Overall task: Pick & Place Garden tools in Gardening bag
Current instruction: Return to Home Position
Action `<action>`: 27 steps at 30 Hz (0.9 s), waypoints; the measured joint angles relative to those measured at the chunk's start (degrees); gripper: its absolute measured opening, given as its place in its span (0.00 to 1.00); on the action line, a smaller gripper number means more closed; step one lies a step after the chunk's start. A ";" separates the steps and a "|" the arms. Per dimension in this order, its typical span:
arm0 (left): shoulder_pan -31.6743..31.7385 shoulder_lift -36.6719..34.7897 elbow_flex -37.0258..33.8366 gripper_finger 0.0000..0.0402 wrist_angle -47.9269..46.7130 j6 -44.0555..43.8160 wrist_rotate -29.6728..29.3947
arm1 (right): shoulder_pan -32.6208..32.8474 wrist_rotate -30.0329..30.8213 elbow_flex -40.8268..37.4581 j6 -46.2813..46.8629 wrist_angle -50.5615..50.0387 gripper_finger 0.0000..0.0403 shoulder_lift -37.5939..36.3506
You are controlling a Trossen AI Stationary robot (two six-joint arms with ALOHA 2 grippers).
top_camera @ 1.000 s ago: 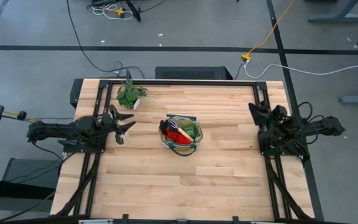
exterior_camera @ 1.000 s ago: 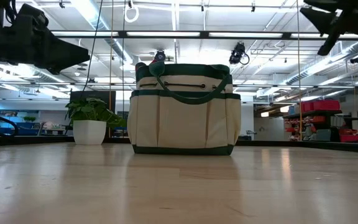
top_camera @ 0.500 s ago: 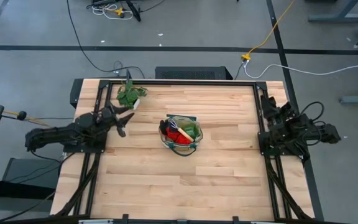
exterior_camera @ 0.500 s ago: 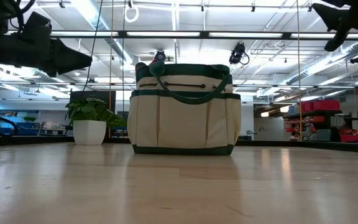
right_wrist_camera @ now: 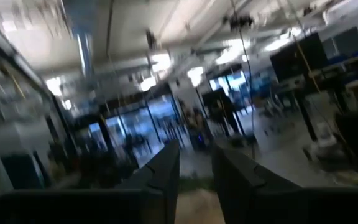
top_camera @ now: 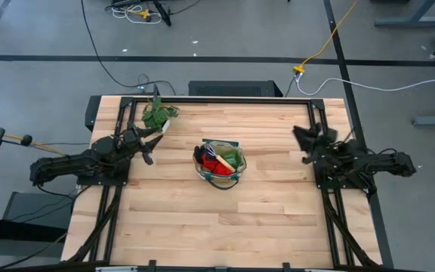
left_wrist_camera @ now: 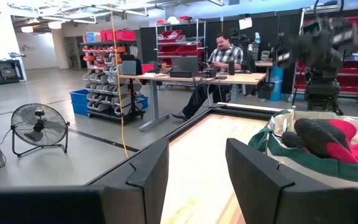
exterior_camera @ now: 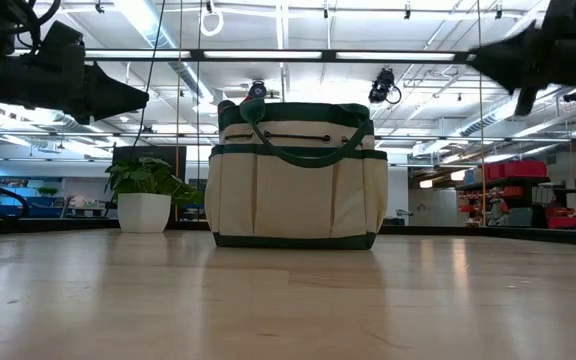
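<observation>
The cream gardening bag point(top_camera: 219, 162) with dark green trim stands upright on its base at the table's middle; it also shows in the low view point(exterior_camera: 296, 175). Inside it lie red-and-black gloves point(top_camera: 205, 161), a wooden-handled rake point(top_camera: 222, 162) and a bright green item point(top_camera: 235, 159). I cannot make out the pruning shears. My left gripper point(top_camera: 152, 146) is open and empty, left of the bag and above the table; its wrist view point(left_wrist_camera: 196, 155) shows the bag's rim point(left_wrist_camera: 291, 152) and the gloves point(left_wrist_camera: 331, 137). My right gripper point(top_camera: 300, 143) is open and empty, right of the bag.
A small potted plant point(top_camera: 159, 115) stands near the far left corner, close behind my left gripper. Bare wood lies in front of the bag and to both sides. Black frame rails run along the table's left and right edges. A person point(left_wrist_camera: 225, 53) sits at a desk beyond the table.
My left gripper has moved a little toward the table's far side and toward the plant, staying open. My right gripper first pulled back toward the right edge, then swung out again toward the bag. The bag and its contents have not moved.
</observation>
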 joint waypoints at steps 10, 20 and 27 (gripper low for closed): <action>-0.02 -0.04 0.00 0.42 0.15 -0.02 0.05 | 0.00 -0.63 0.00 -0.39 -20.11 0.24 0.46; -0.02 -0.09 0.00 0.42 0.23 -0.02 0.05 | 0.00 -0.54 0.00 -0.33 -20.56 0.24 0.48; -0.02 -0.24 0.00 0.42 0.26 -0.02 0.05 | 0.00 0.19 0.00 -8.47 -20.56 0.24 0.48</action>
